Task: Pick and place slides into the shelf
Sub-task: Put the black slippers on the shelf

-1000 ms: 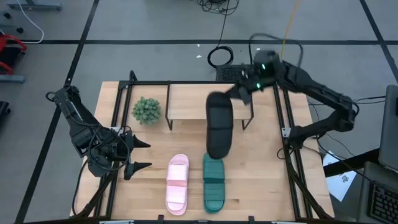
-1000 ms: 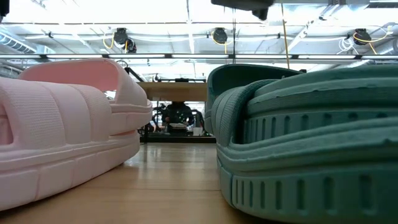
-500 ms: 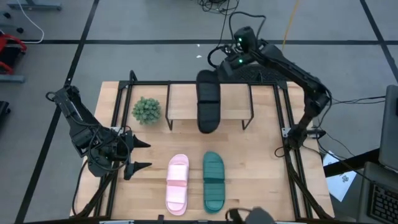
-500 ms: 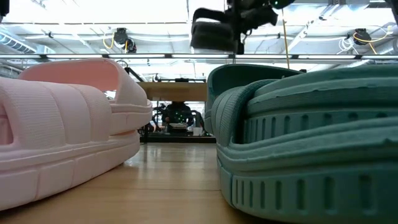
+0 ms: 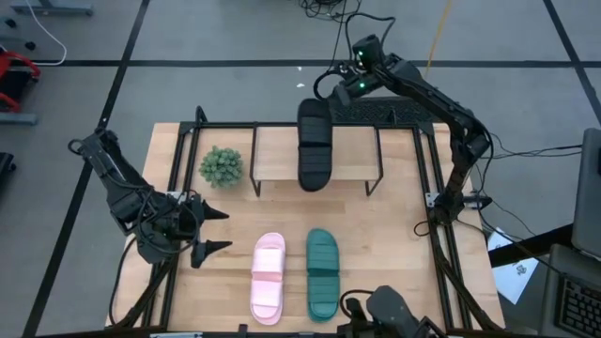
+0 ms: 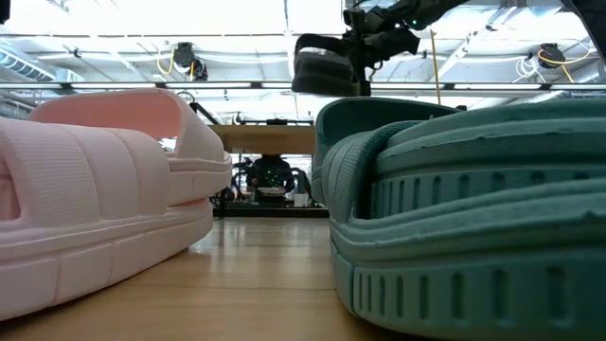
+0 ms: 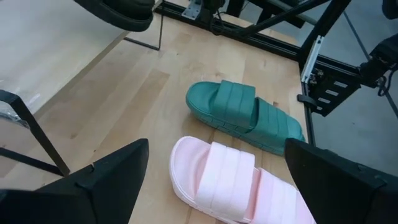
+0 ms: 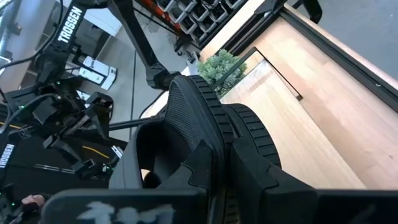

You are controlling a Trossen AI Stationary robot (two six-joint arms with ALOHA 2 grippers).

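The black slide (image 5: 315, 150) hangs over the light-wood shelf (image 5: 277, 150), lengthwise from far to near, held by my right gripper (image 5: 331, 101) at the shelf's far edge. In the low view it (image 6: 317, 62) floats well above the shelf top (image 6: 265, 138). The pale pink slide (image 5: 268, 277) and the teal slide (image 5: 322, 272) lie side by side, soles down, on the near part of the table. My left gripper (image 5: 225, 231) waits open to their left, pointing at them (image 7: 216, 144). My right gripper (image 8: 221, 155) is shut on the black slide's end nearest the table's far edge (image 5: 317, 108), pinched between the two fingers (image 8: 249, 180). The fingers come from the far side, along the slide. The slide is lifted clear and roughly level over the shelf.
A small green plant (image 5: 221, 166) stands on the table left of the shelf. Black metal rails (image 5: 432, 188) run along the table's left and right sides. A dark device (image 5: 390, 308) sits at the near edge, right of the teal slide.
My right gripper has carried the black slide toward the table's far edge and slightly left. The slide was hanging slantwise over the shelf's front edge and the table before it. It now hangs straight over the shelf. The hold stayed shut.
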